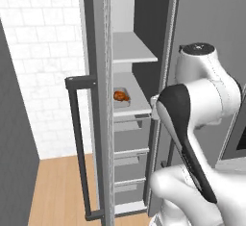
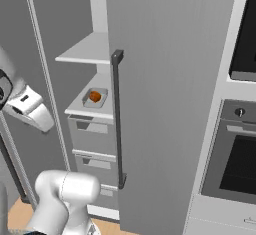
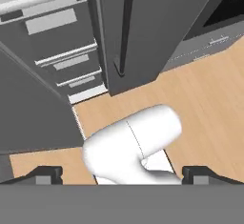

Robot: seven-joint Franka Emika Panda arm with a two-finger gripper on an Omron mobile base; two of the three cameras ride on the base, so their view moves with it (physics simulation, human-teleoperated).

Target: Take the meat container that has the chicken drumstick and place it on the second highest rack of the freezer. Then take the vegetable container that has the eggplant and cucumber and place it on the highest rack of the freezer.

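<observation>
The freezer stands open, its flat grey door (image 2: 165,79) swung out with a long dark bar handle (image 2: 118,119). The meat container (image 1: 126,103) (image 2: 86,102) rests on the second highest rack (image 1: 140,106) (image 2: 75,109), holding the orange-brown chicken drumstick (image 1: 120,95) (image 2: 95,97). Above it, the highest rack (image 1: 132,49) (image 2: 87,51) is bare. My gripper (image 3: 122,174) is open with nothing between its fingertips (image 3: 47,173), pulled back from the shelves and looking down at the freezer drawers (image 3: 52,23) and the floor. The vegetable container with the eggplant and cucumber is out of view.
Three grey drawers (image 1: 127,160) sit under the lower shelf. Black-glass ovens (image 2: 240,164) stand right of the freezer. The open door (image 1: 98,52) and its handle (image 1: 77,143) jut out on the left, before a white brick wall (image 1: 43,52). Wooden floor (image 3: 200,104) lies below.
</observation>
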